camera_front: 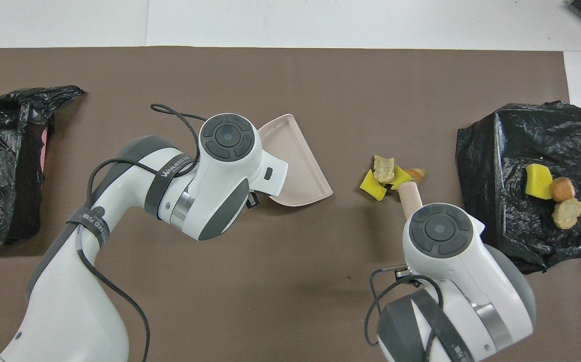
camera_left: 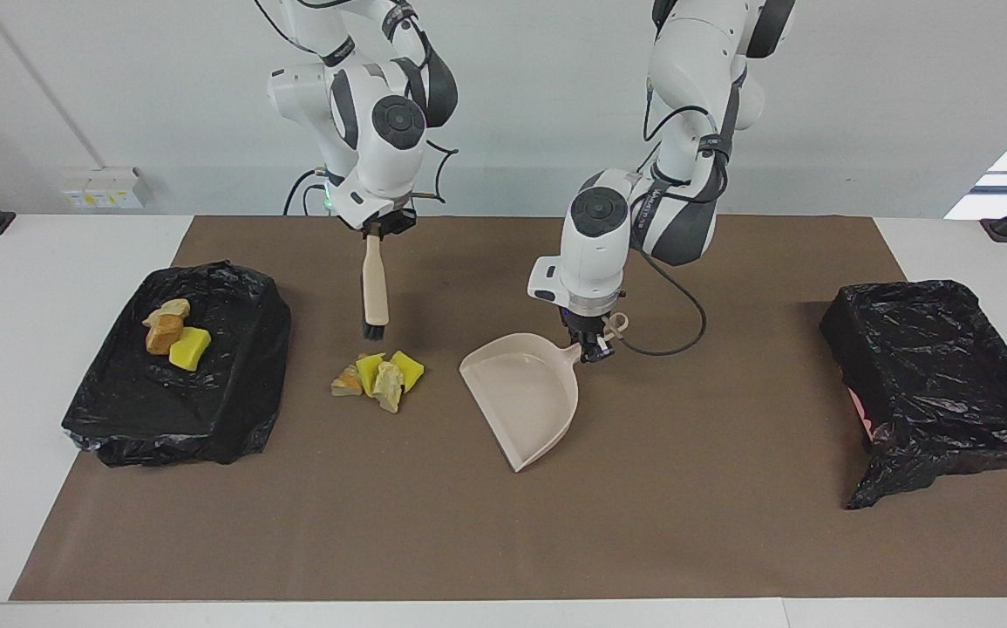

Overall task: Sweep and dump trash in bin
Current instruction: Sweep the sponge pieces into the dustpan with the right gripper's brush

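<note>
Several small trash pieces (camera_left: 378,377), yellow, beige and orange-brown, lie in a pile on the brown mat; the pile also shows in the overhead view (camera_front: 386,176). Three more trash pieces (camera_left: 176,336) lie in the black-lined bin (camera_left: 207,410) at the right arm's end. My right gripper (camera_left: 374,228) is shut on the handle of a brush (camera_left: 374,292), which is held at a slant with its bristles well above the mat, slightly nearer the robots than the pile. My left gripper (camera_left: 595,349) is shut on the handle of the beige dustpan (camera_left: 525,397), whose mouth faces the pile.
A second black-lined bin (camera_left: 930,375) stands at the left arm's end of the table and shows no trash. The brown mat (camera_left: 503,541) covers most of the white table. In the overhead view both wrists hide their grippers.
</note>
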